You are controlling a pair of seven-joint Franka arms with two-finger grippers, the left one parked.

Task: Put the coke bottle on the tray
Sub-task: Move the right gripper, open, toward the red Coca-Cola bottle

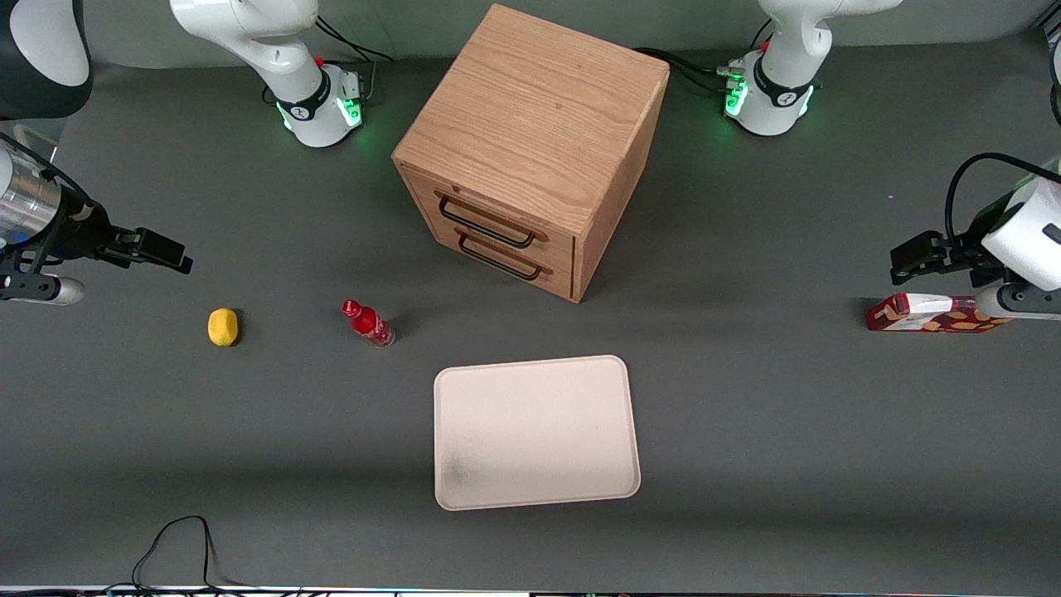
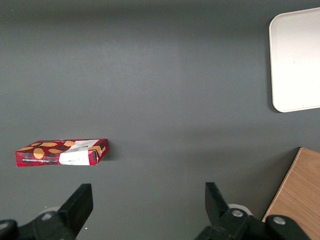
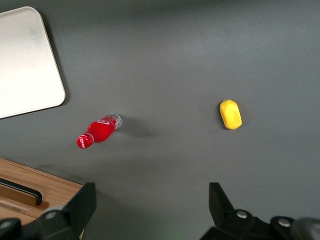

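Note:
The coke bottle point(image 1: 368, 322) is small and red with a red cap and a clear base. It rests on the grey table between the lemon and the tray, a little farther from the front camera than the tray. It also shows in the right wrist view point(image 3: 99, 130). The tray point(image 1: 539, 431) is cream-white and bare, with a faint grey smudge; its corner shows in the right wrist view point(image 3: 25, 60). My right gripper point(image 1: 166, 253) hangs open and empty above the table at the working arm's end, well apart from the bottle. Its fingers point(image 3: 85, 200) are spread wide in the wrist view, around the gripper's middle point(image 3: 152, 192).
A yellow lemon point(image 1: 222, 327) lies beside the bottle, toward the working arm's end. A wooden two-drawer cabinet point(image 1: 530, 141) stands farther from the front camera than the tray. A flat red carton point(image 1: 928, 313) lies at the parked arm's end.

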